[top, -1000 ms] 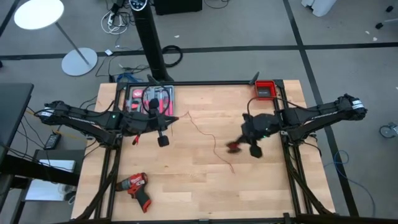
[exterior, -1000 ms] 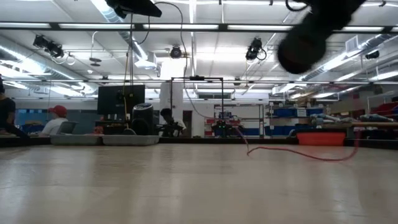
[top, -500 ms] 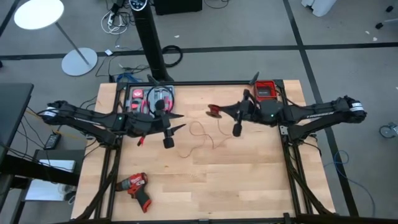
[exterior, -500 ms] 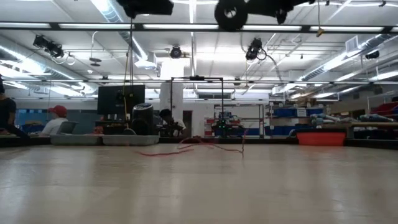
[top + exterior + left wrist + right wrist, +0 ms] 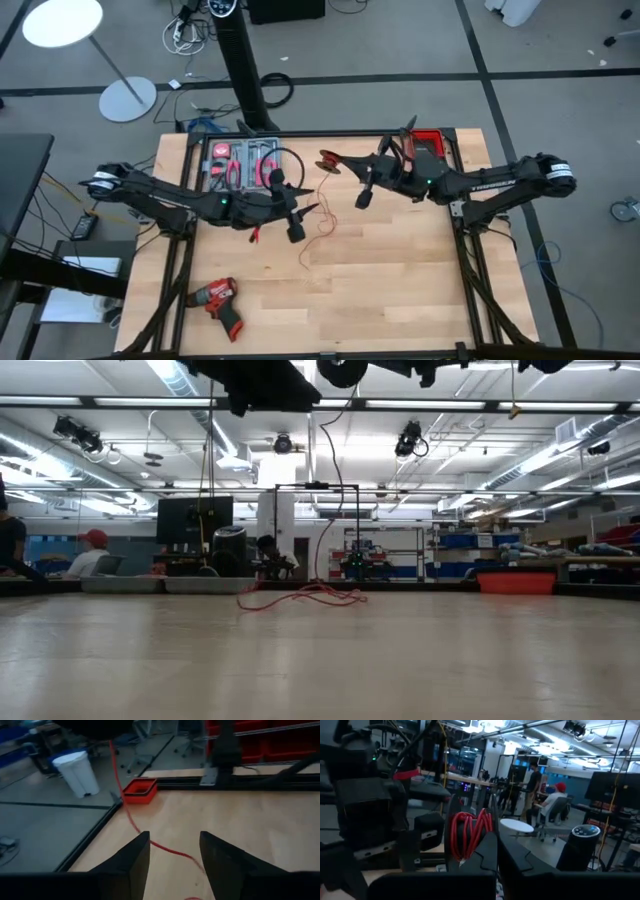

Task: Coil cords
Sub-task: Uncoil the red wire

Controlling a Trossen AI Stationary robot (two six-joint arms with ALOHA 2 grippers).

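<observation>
High view: both arms reach in over the far half of the bench. Right gripper sits near the far edge, about mid-width, fingers pressed together on a small spool of the red wire. From there the wire drops and trails in loose bends to the bench centre, ending past the left gripper. Left gripper is spread and pinches nothing; it hangs just beside the loose wire.

Right wrist view adds what the overhead cannot: the red wire is wound on a spool, its rim held between the closed fingers, with the left arm's dark housing close behind.

Left wrist view: two dark fingers apart, bare wood between them, the wire running slantwise across the bench toward a small red bin at the far left corner in this view.

Low view: the slack wire lies as a low tangle on the wood, one strand rising straight up out of frame; both arms only dark shapes along the top.

Surface: pale wood planks in a black frame. A tray of red-handled tools with a black cable looped at it, far left corner. A drill near the front left corner.

Room: grey floor, a white floor lamp, ceiling strip lights, people seated at desks in the background.
</observation>
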